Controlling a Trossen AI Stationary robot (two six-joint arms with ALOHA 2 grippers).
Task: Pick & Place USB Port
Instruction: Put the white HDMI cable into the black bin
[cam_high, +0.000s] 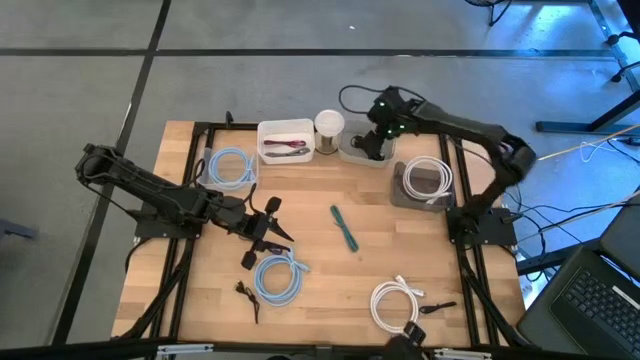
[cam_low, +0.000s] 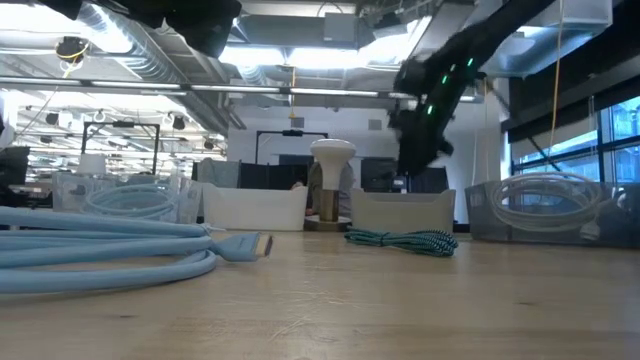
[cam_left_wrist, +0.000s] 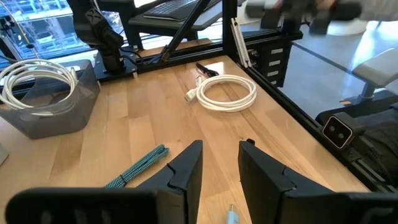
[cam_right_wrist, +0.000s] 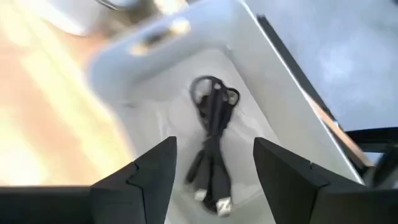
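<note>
A small black cable (cam_right_wrist: 211, 124) lies coiled on the floor of a pale open bin (cam_right_wrist: 261, 81) at the table's far edge (cam_high: 362, 155). My right gripper (cam_right_wrist: 214, 142) hovers open just above that bin (cam_high: 372, 140), fingers pointing down on either side of the cable and not touching it; it also shows in the low view (cam_low: 420, 140). My left gripper (cam_high: 272, 222) is open and empty over the table's middle left, just beyond a light blue cable coil (cam_high: 280, 275). A teal cable (cam_high: 344, 228) lies on the wood mid-table.
A white bin (cam_high: 285, 140) with a dark red and a grey item, a white lamp-like object (cam_high: 329, 128) and a second blue coil (cam_high: 230, 165) stand along the far edge. A grey bin (cam_high: 425, 182) holds a white cable. A white coil (cam_high: 395, 300) and a small dark cable (cam_high: 248, 295) lie near the front.
</note>
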